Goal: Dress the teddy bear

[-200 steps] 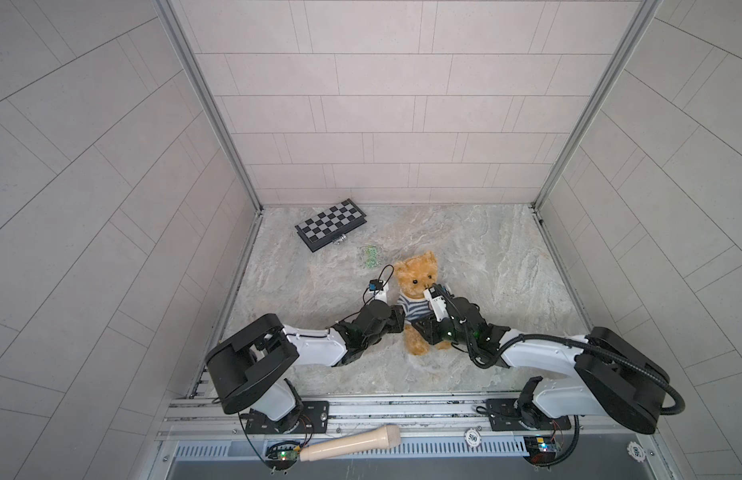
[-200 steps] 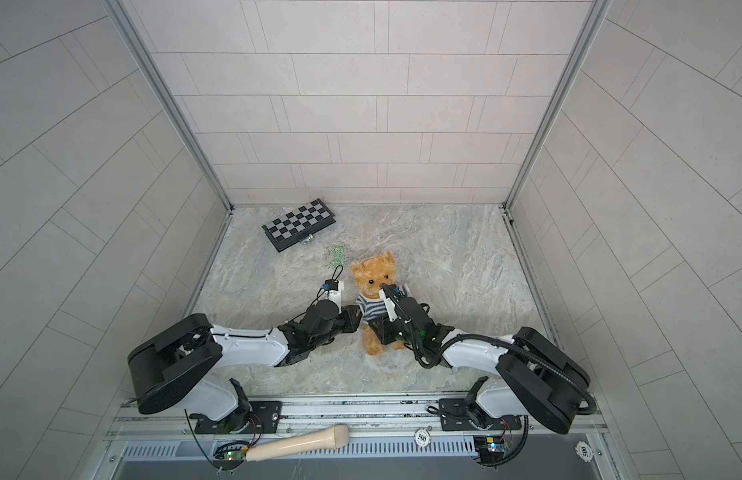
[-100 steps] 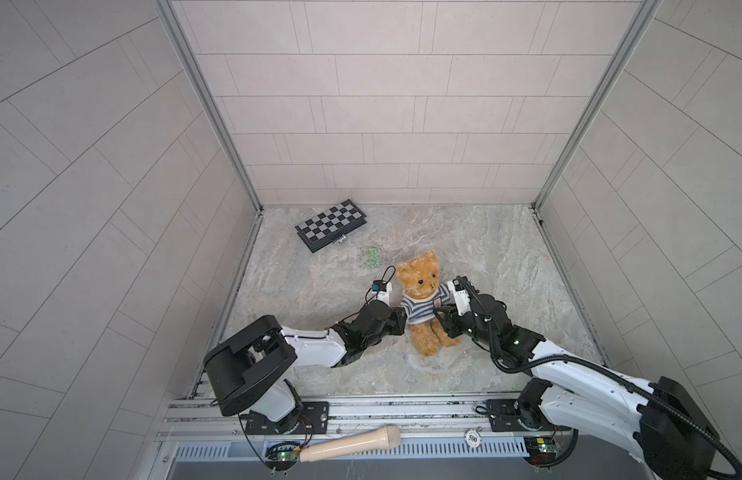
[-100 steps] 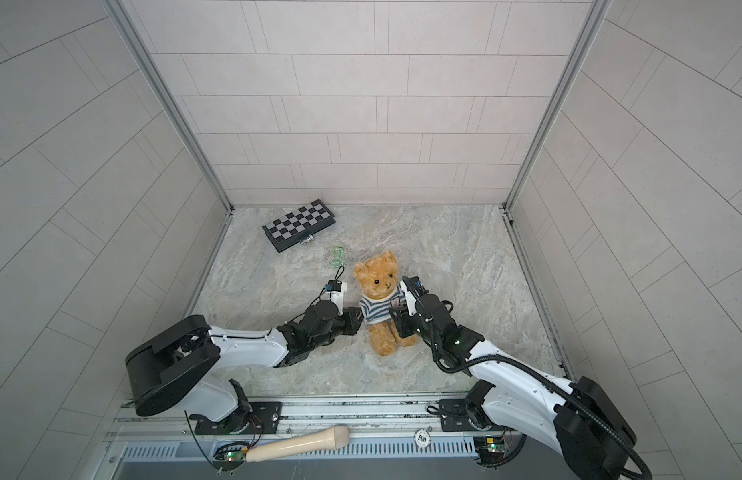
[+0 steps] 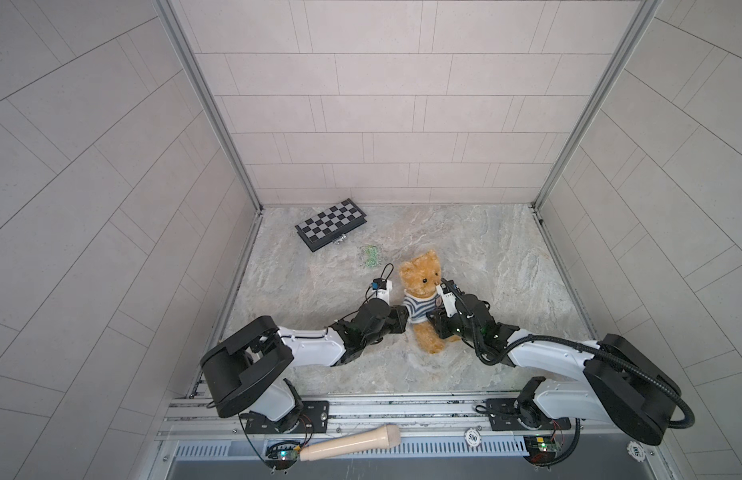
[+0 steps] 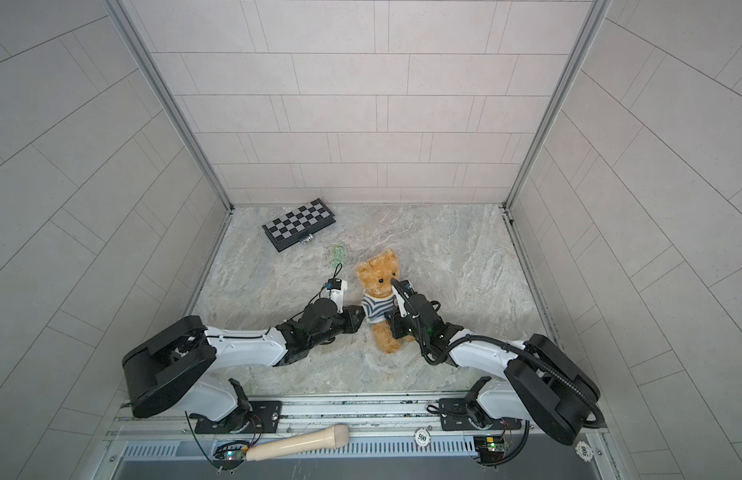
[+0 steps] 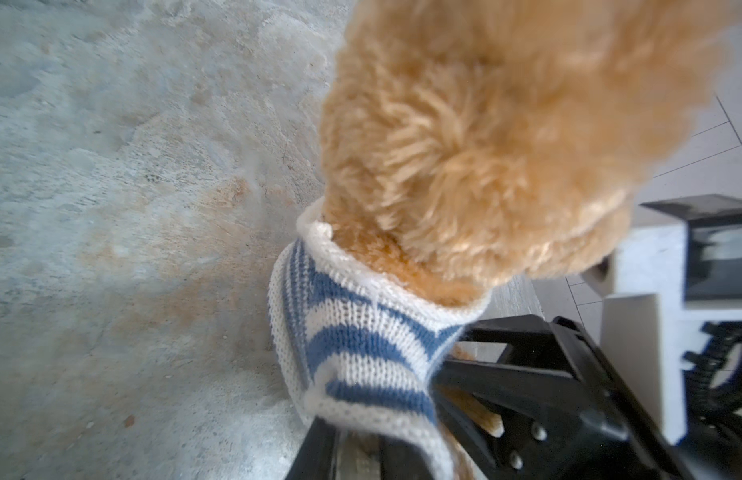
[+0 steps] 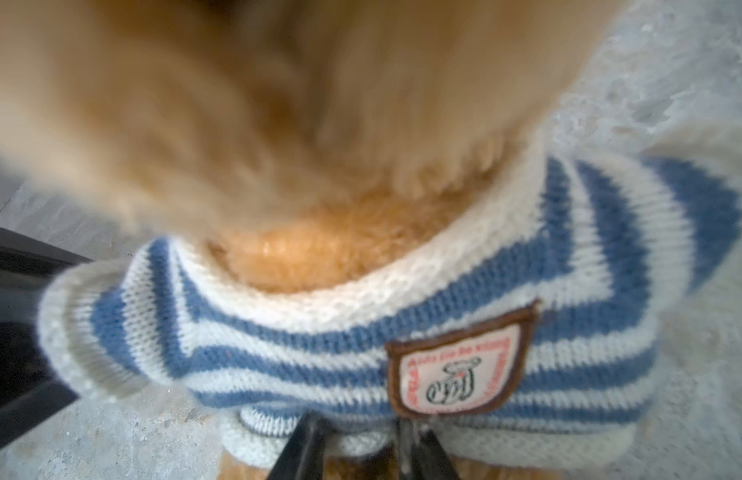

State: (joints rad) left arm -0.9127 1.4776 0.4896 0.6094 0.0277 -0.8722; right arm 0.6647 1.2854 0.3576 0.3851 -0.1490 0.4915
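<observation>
Well, starting on my left: my left gripper (image 5: 404, 319) lies low over the marble table (image 5: 506, 257), with a checkered board (image 5: 331, 224) well apart behind it near the back-left corner. The gripper's tip presses against the teddy bear (image 5: 421, 272) at chest height. In the left wrist view the blue-and-white striped sweater (image 7: 361, 345) lies with its loose white edge over the tips of my two black fingers (image 7: 317, 449), which stand apart, so that gripper is not clamped on the knit. The bear is directly between my two grippers and touches both, its head toward the back wall and its bare legs toward my bases. The sweater's collar rings its neck and the knit covers its chest. On the bear's other side my right gripper (image 5: 435, 322) meets the sweater's lower hem. In the right wrist view its fingertips (image 8: 303, 446) stand a narrow gap apart against that hem, close to the brown-edged badge (image 8: 456, 365). I cannot tell whether they pinch the cloth.
</observation>
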